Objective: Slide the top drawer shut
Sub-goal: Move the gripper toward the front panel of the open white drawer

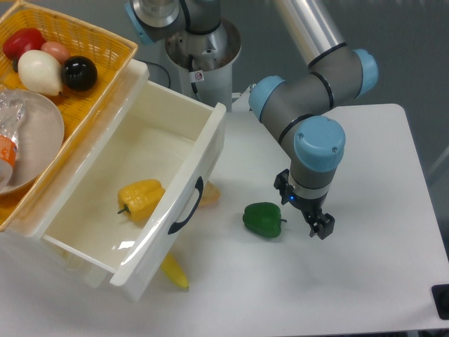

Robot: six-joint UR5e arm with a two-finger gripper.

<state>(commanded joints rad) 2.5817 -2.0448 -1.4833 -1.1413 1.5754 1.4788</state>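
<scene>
Bright, even overhead light; soft shadows under the gripper [314, 219] (glare far to its left); sharp throughout.

My arm [309, 91]: silver tubes, grey joints capped in light blue, a small black gripper [317, 223], blue light at the wrist.

No readable text, brand, number or sign found anywhere in the camera view. Small red-and-white sticker [199, 76] noted on the grey arm base [203, 60], print too small to make out. Orange-and-white printing seen on the crinkled plastic wrapper [7, 144] at the left edge, characters not legible. No markings made out on the top drawer [184, 184] or on the gripper [317, 223].
</scene>
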